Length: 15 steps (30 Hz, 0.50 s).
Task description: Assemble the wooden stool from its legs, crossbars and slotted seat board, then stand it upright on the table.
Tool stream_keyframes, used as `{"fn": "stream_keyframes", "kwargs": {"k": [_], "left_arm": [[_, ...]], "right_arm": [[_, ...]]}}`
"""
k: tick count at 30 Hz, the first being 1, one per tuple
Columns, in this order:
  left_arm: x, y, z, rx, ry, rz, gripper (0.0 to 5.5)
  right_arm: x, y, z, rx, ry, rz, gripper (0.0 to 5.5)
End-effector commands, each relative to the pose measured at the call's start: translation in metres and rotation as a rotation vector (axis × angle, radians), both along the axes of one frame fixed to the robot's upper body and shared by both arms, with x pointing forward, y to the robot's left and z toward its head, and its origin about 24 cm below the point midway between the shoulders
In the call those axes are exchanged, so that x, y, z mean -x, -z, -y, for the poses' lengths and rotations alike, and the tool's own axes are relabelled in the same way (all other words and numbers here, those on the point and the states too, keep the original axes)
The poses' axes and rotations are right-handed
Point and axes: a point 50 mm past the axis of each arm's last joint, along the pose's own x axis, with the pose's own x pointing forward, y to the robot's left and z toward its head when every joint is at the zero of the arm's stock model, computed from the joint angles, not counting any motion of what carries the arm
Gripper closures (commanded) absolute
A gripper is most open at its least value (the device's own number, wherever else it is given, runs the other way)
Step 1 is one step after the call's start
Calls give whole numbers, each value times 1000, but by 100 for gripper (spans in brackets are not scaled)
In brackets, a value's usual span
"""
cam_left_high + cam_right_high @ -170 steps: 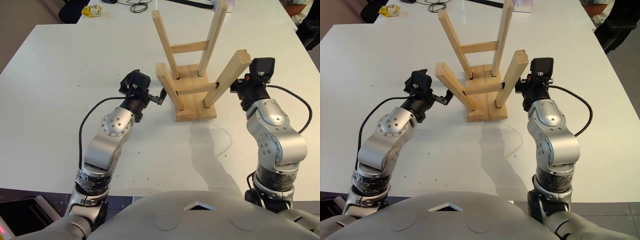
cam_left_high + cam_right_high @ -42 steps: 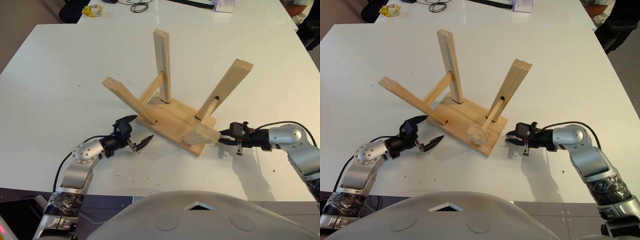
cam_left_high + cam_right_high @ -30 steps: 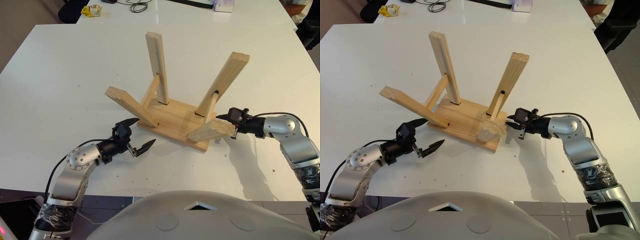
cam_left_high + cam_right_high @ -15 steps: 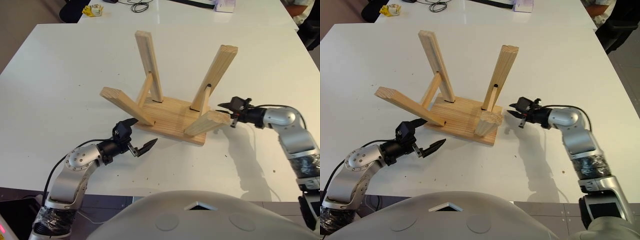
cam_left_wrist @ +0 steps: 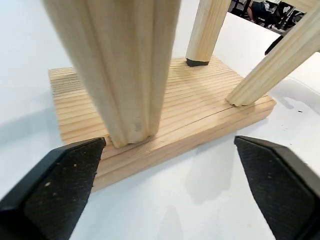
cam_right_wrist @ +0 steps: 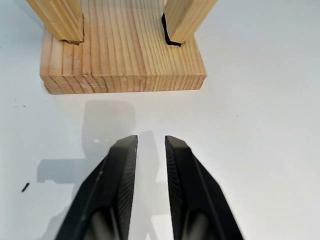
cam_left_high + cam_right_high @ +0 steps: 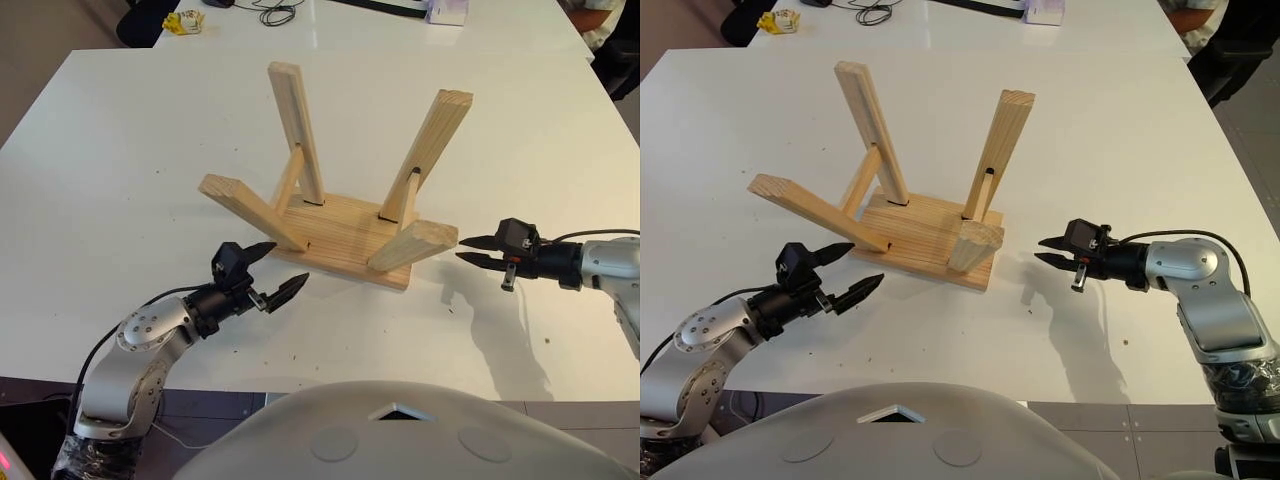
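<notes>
Item: wooden stool, inverted, mid-surface; both pincers empty.
Head view: I log the stool [image 7: 345,238] seat-down on the white surface [image 7: 120,130], legs [image 7: 300,130] up. The left pincer [image 7: 288,262] is spread wide just beside its near corner; the right pincer [image 7: 461,249] is slightly parted, near its right end. Left wrist: fingers [image 5: 55,185] spread, seat board [image 5: 190,105] ahead, untouched. Right wrist: fingers [image 6: 120,180] narrowly parted, short of the board.

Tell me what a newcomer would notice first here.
The wooden stool sits upside down mid-table, seat board flat on the white table and four legs splaying upward. The left gripper, open, hovers at its near-left corner; the right gripper, fingers slightly apart, points at it from the right without touching.
</notes>
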Motion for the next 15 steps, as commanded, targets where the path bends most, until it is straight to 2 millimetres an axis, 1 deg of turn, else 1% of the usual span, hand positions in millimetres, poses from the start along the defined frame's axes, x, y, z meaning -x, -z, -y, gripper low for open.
{"fn": "stream_keyframes", "kwargs": {"k": [1, 2, 4, 5, 6, 7, 9, 11, 13, 15], "left_arm": [[-19, -4, -28, -171, -55, 81, 72], [-24, -4, -36, -209, -70, 104, 72], [-34, -2, -54, -340, -70, 160, 72], [-37, 1, -59, -382, -57, 176, 72], [-41, 3, -63, -406, -46, 190, 90], [-45, 7, -63, -425, -21, 202, 90], [-49, 15, -57, -403, 27, 205, 90], [-48, 23, -48, -359, 71, 192, 90], [-42, 31, -40, -316, 106, 170, 90], [-36, 36, -35, -293, 126, 148, 90]], "right_arm": [[5, -1, -3, -2, -8, -13, 451], [7, 0, -3, 0, -18, -20, 451], [11, 1, -6, 4, -38, -28, 451], [11, 1, -7, 4, -40, -27, 451], [12, 1, -8, 2, -39, -26, 451], [12, 0, -8, 1, -40, -25, 451], [12, 0, -10, 3, -48, -26, 451], [11, -1, -10, 10, -67, -35, 451], [12, -2, -9, 15, -88, -49, 451], [11, -4, -7, 18, -104, -60, 451]]}}
